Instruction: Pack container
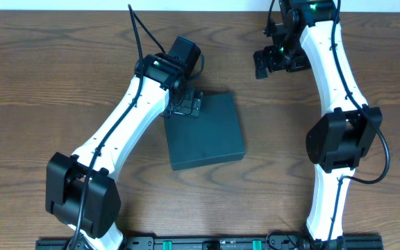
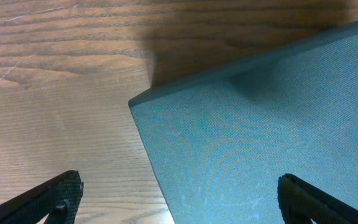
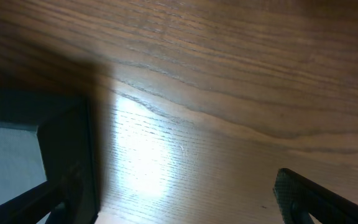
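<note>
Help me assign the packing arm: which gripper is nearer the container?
Left. The left gripper sits over the container's far-left corner, open; the right gripper stands well apart, beyond its far-right corner.

Container (image 1: 205, 132): lies flat on the wood table (image 1: 47, 83), top closed, turned slightly off square. My left gripper (image 1: 185, 106) sits over its far-left corner; contact not discernible. My right gripper (image 1: 268, 62) is over the table at far right, well apart from the container.
</note>
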